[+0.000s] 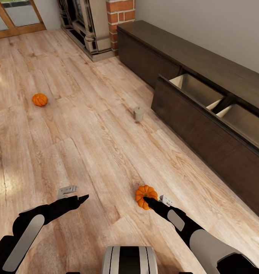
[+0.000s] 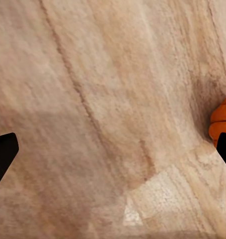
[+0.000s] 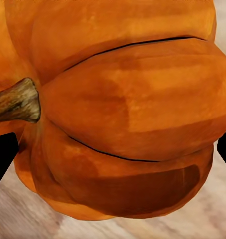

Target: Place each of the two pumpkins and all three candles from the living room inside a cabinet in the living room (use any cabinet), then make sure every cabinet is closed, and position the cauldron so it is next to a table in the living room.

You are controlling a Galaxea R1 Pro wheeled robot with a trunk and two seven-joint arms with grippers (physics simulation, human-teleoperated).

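No writing or label can be read on anything here.

The light wood plank floor (image 1: 87, 133) runs through the whole head view. Along its right side stands the long dark brown cabinet (image 1: 205, 57), its long axis running diagonally from beside the red brick chimney (image 1: 121, 15) toward the near right. One drawer (image 1: 205, 125) is pulled out, showing pale divided compartments. Left of the chimney is the ornate fireplace (image 1: 87, 26), and the glass doors (image 1: 15, 19) show at the far left corner.

The right arm reaches forward and down, its right gripper (image 1: 154, 199) at the near pumpkin (image 1: 144, 195), which sits on the floor in front of the robot. In the right wrist view this pumpkin (image 3: 127, 114) lies between the dark fingertips (image 3: 3, 157), its brown stem (image 3: 15, 102) pointing sideways; the jaws are spread wide around it, and contact cannot be told.

The left arm is bent inward and low, the left gripper (image 1: 73, 195) hanging over bare planks with jaws wide apart and nothing between them.

A second pumpkin (image 1: 40, 99) rests far off to the left. A short beige candle (image 1: 138, 113) stands upright near the drawer's corner.
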